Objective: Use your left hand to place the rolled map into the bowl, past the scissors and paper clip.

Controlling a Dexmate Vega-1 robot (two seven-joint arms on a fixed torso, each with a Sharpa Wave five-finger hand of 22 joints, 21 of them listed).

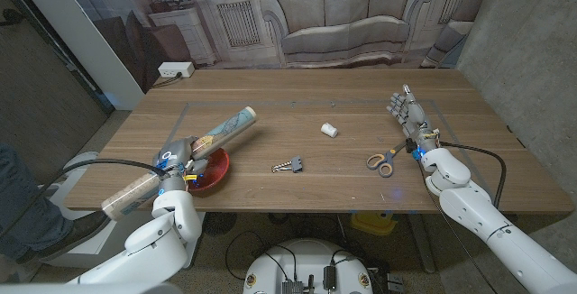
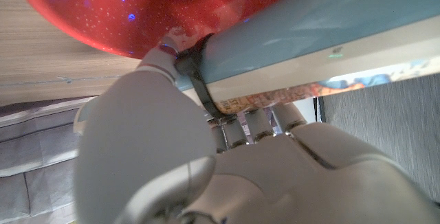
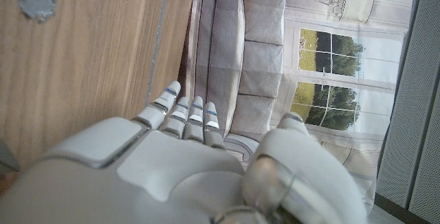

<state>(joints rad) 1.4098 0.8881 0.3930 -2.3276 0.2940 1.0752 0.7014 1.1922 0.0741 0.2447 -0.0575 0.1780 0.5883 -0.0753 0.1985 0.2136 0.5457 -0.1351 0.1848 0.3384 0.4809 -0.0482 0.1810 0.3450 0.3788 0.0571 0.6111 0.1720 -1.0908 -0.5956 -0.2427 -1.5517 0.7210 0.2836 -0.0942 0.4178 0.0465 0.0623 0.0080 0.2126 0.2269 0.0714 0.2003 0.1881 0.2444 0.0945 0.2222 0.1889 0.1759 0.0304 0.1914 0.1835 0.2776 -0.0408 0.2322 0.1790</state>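
Gripping the rolled map [image 1: 183, 160] around its middle, the left hand [image 1: 173, 160] is holding it at the near left edge of the wooden table [image 1: 306, 105], its fingers wrapping the tube. In the left wrist view that hand [image 2: 206, 162] is closing around the roll [image 2: 323, 52], with the red bowl [image 2: 137, 11] just beyond the fingertips. The map is showing as a long paper tube, pale blue-grey on one side with printed colour along it and tan at its ends, lying tilted across the bowl [image 1: 213, 169]: its far end is pointing up and away over the table, its near end is sticking out past the table's edge. The bowl is sitting directly under the roll beside the hand. Farther right, a grey paper clip [image 1: 290, 164] is lying near the front edge, a small white cylinder [image 1: 329, 130] is lying beyond it, and orange-handled scissors [image 1: 385, 160] are lying near the right hand [image 1: 407, 114]. That hand is holding nothing, fingers apart and stretching away from the robot, standing over the table; in its wrist view the hand [image 3: 172, 162] is reaching along the wood.
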